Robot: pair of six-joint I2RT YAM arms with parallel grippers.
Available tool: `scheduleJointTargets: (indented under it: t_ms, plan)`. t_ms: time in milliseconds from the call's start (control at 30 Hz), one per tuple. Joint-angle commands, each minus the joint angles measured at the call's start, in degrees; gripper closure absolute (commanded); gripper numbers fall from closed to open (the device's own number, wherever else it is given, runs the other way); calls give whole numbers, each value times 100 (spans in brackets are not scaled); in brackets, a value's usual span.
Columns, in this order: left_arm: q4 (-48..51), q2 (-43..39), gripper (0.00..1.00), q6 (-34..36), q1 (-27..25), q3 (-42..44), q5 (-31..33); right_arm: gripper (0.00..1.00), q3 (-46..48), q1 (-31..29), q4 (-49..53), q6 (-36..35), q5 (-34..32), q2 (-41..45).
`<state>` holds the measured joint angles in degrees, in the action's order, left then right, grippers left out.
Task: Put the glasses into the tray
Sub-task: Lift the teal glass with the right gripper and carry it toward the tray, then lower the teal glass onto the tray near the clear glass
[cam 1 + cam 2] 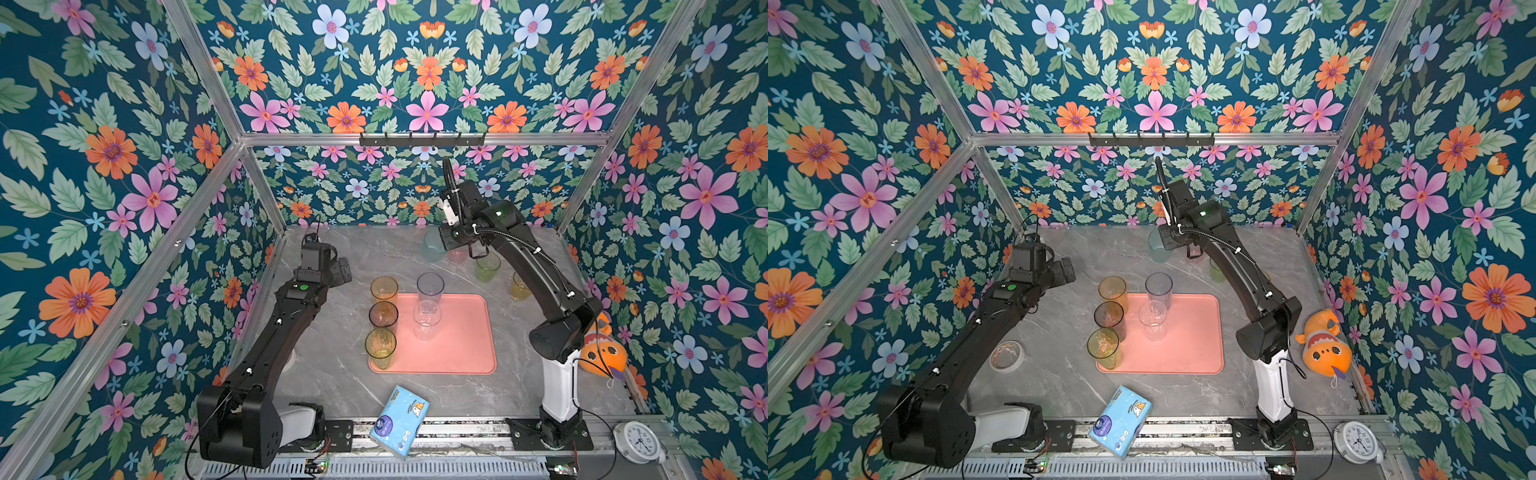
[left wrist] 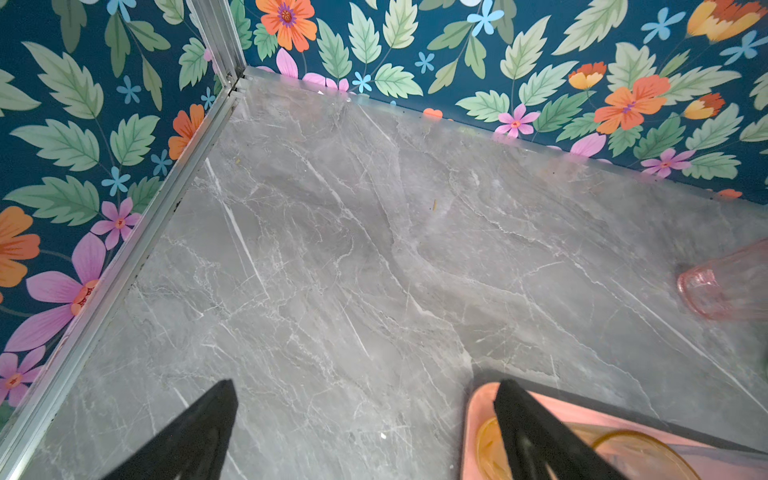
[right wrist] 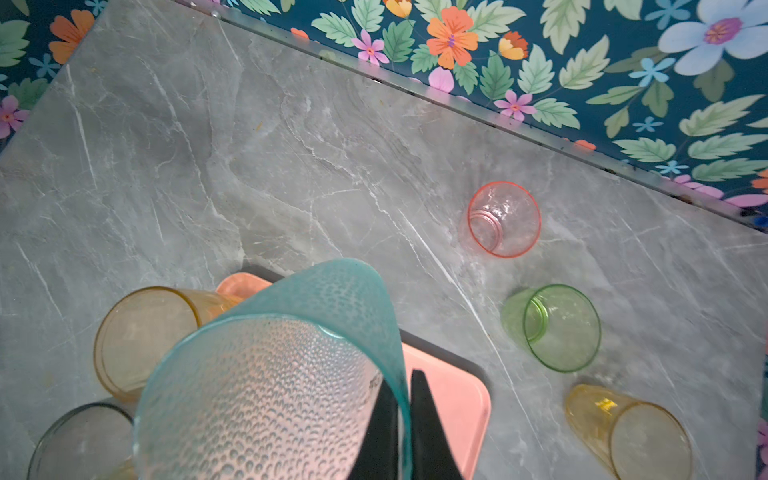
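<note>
From my station, the tray (image 1: 461, 349) lies at the centre of the frame in both top views, on the grey marble table (image 1: 332, 374). It carries five upright tumblers. Three stand in a column along its left rim: an amber tumbler (image 1: 384, 289) at the upper corner, a grey tumbler (image 1: 383, 314) below it, and a yellow-green tumbler (image 1: 380, 347) lowest. To their right stand a bluish tall tumbler (image 1: 430, 286) at the upper rim and a clear tumbler (image 1: 427, 320) just beneath it. The right half of the tray is bare pink.

My right gripper (image 3: 405, 386) is clenched on the rim of the teal tumbler (image 3: 270, 374), one finger inside the wall and one outside. In a top view that tumbler (image 1: 1156, 245) sits above the tray in the frame, near the back wall. The right wrist view looks down into its dimpled inside, with the tray's pink showing through.

Three more tumblers stand on the marble outside the tray, at the right of the right wrist view: a pink tumbler (image 3: 503, 219), a green tumbler (image 3: 552, 328) and a yellow tumbler (image 3: 627, 432).

My left gripper (image 2: 365, 384) is released, fingers spread wide over the marble beside the tray's corner. A blue tissue pack (image 1: 399, 419) lies below the tray in the frame.
</note>
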<state>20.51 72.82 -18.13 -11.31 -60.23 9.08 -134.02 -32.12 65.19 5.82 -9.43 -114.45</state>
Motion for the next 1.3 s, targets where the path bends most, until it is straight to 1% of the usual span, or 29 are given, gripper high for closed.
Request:
scheduleJointTargets:
  t_ms: [0, 100, 333, 533, 633, 733, 767, 900, 1067, 1267]
  plan:
    - [-159, 52, 0, -59, -3, -58, -47, 100, 501, 103, -7, -29, -296, 457]
    - [-141, 101, 1, -68, 2, -115, -116, 100, 1142, 223, -172, -55, -488, 951]
    - [-119, 72, 1, -68, 0, -60, -93, 100, 2312, 404, -168, 93, -612, 1886]
    - [-119, 131, 0, -68, 4, -41, -141, 100, 3276, 402, 119, 460, -628, 2656]
    - [-145, 158, 1, -68, -2, -37, -184, 100, 3801, 399, 218, 632, -532, 3001]
    - [-180, 204, 1, -76, 3, -50, -223, 100, 4342, 383, 198, 782, -269, 3325]
    - [-188, 215, 1, -77, -3, -51, -248, 100, 4497, 356, 189, 849, -294, 3410]
    - [-218, 258, 1, -102, 0, -42, -301, 100, 5028, -109, 231, 871, -812, 3684]
    - [-223, 255, 1, -127, 0, 18, -318, 100, 5467, -505, 35, 1143, -465, 3919]
    - [-240, 201, 1, -155, -3, 134, -316, 100, 5880, -1017, -347, 1600, -278, 3958]
